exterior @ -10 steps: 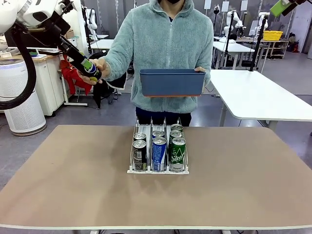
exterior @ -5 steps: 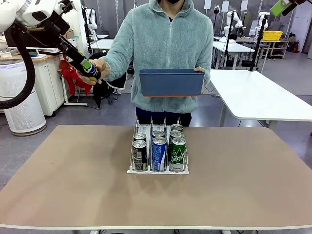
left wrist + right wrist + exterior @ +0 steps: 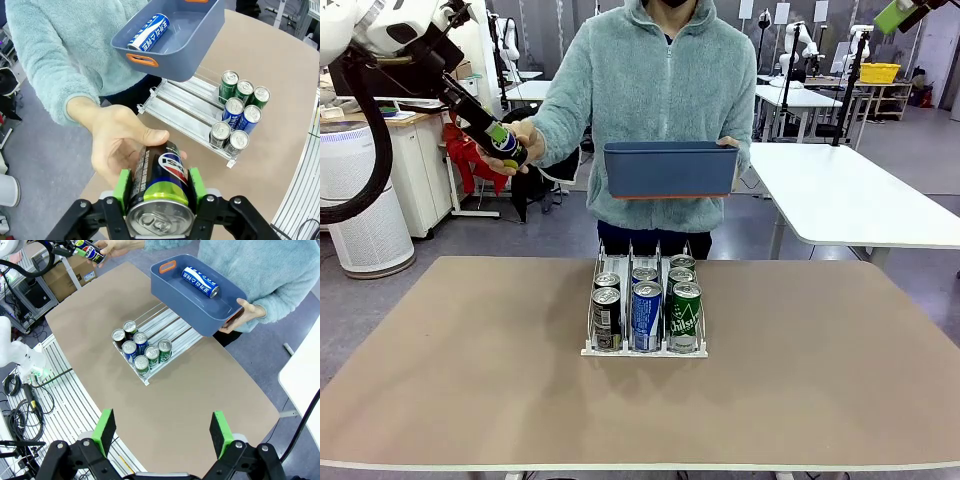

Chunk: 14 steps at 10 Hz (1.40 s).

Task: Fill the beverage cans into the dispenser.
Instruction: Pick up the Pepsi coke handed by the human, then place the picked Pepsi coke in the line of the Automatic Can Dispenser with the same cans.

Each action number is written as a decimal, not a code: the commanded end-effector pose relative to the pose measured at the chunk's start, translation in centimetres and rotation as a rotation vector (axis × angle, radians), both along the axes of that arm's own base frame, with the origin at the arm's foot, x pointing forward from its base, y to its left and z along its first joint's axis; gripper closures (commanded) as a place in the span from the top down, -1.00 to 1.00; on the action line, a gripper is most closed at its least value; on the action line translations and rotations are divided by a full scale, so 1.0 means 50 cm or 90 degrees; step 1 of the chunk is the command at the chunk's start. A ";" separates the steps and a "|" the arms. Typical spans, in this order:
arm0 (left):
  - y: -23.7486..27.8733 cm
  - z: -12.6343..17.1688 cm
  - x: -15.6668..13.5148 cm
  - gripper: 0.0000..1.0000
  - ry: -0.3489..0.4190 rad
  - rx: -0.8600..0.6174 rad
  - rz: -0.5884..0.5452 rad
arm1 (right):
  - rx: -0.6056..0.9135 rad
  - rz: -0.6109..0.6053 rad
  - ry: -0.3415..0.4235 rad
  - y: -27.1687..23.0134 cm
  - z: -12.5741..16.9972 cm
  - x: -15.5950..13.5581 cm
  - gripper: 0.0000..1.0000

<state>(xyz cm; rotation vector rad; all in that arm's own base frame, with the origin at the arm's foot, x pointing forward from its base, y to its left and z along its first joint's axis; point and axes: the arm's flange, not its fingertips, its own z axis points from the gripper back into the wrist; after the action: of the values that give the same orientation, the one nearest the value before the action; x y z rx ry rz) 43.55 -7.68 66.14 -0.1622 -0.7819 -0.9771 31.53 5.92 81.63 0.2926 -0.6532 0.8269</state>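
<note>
Green pads of the left gripper are clamped on either side of a dark can bearing a blue, red and white emblem, its silver top turned back toward the wrist. We record that the person's hand cups the far end of this same can, thumb laid across it just beyond the fingertips. In the front view this gripper is raised well above the table, at its far left. Ahead of the gripper and off to one side, the person's other hand holds a blue tub in the air; a blue-and-white can lies on its side inside it. Under the tub and farther from the gripper, the dispenser stands on the table. We count seven cans upright at its near end: two in one outer lane, two in the middle and three green ones in the other. The right gripper hangs high over the table with its fingers spread wide and nothing between them.
</note>
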 end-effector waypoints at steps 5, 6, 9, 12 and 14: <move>0.000 0.001 0.000 -1.00 -0.003 0.002 -0.005 | 0.001 0.007 0.002 0.001 -0.007 -0.004 1.00; 0.000 0.001 0.000 -1.00 -0.003 0.002 -0.005 | 0.001 0.007 0.002 0.001 -0.007 -0.004 1.00; 0.000 0.001 0.000 -1.00 -0.003 0.002 -0.005 | 0.001 0.007 0.002 0.001 -0.007 -0.004 1.00; 0.000 0.001 0.000 -1.00 -0.003 0.002 -0.005 | 0.001 0.007 0.002 0.001 -0.007 -0.004 1.00; 0.000 0.001 0.000 -1.00 -0.003 0.002 -0.005 | 0.001 0.007 0.002 0.001 -0.007 -0.004 1.00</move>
<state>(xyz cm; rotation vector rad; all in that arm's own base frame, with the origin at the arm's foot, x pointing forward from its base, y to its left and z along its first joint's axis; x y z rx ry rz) 43.58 -7.69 66.08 -0.1627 -0.7801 -0.9774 31.53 5.92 81.63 0.2926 -0.6532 0.8269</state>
